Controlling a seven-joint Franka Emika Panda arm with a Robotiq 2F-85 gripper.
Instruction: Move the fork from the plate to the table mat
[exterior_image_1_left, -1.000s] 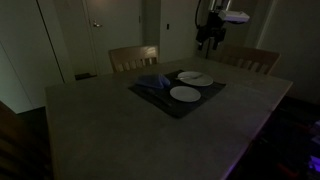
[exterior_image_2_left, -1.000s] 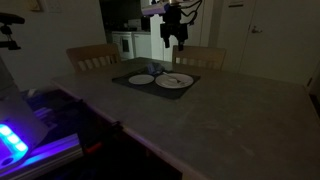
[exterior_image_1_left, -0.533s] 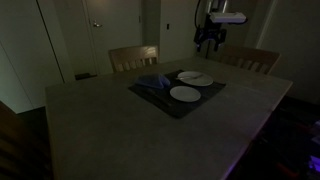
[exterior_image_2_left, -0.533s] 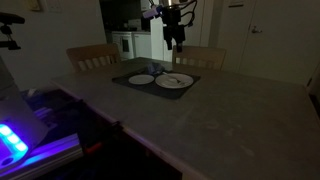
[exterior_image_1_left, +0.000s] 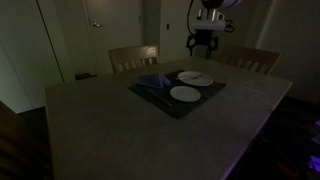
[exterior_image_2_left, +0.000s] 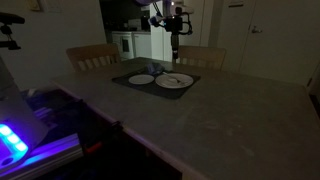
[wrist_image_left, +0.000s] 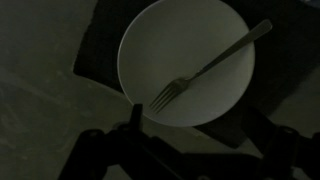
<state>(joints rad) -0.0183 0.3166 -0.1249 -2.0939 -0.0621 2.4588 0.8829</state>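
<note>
A silver fork (wrist_image_left: 205, 72) lies slantwise across a white plate (wrist_image_left: 160, 45) in the wrist view, tines toward the lower left. The plate stands on a dark table mat (wrist_image_left: 95, 50). In both exterior views the mat (exterior_image_1_left: 160, 102) (exterior_image_2_left: 125, 77) holds two white plates (exterior_image_1_left: 186, 94) (exterior_image_2_left: 175, 81). The fork shows faintly on the larger plate (exterior_image_2_left: 176, 79). My gripper (exterior_image_1_left: 203, 44) (exterior_image_2_left: 176, 50) hangs high above the plates, well clear of the fork. Its dark fingers (wrist_image_left: 200, 128) frame the bottom of the wrist view, spread apart and empty.
A blue cloth (exterior_image_1_left: 150, 83) lies on the mat beside the plates. Two wooden chairs (exterior_image_1_left: 133, 57) (exterior_image_1_left: 247, 58) stand at the table's far side. The grey table top (exterior_image_1_left: 110, 125) stretches wide toward the camera. The room is dark.
My gripper has come down and shifted a little sideways above the plates, and its wrist has turned. The fork and plates have not moved.
</note>
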